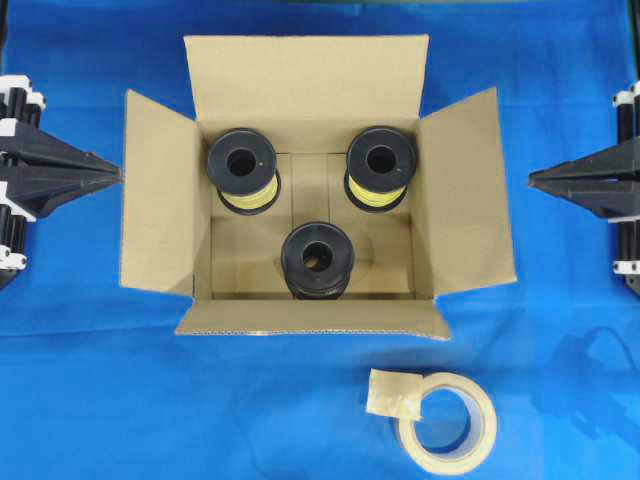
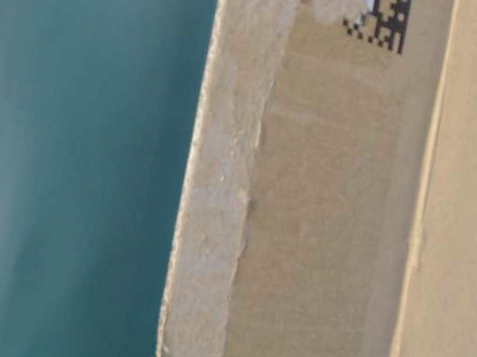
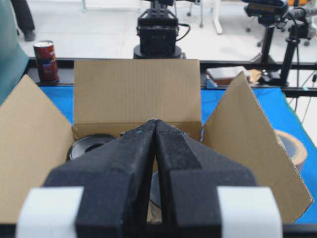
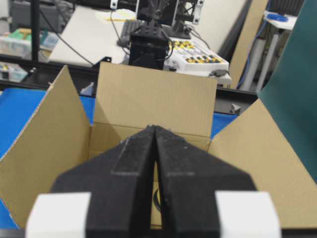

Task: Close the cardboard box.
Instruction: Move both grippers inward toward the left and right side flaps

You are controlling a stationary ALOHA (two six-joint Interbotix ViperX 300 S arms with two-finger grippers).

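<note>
Box [image 1: 300,235] sits mid-surface, four flaps splayed, spools [image 1: 317,260] inside. My left jaws [image 1: 118,175] and right jaws [image 1: 532,180] flank it, pressed together, empty. Closing not begun; next, fold a side flap inward.

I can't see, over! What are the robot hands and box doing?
Left gripper, right gripper shut, beside box. All flaps open. Three spools inside.

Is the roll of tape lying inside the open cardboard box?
No, the tape roll lies on the blue cloth outside the cardboard box, which holds only three black spools.
</note>
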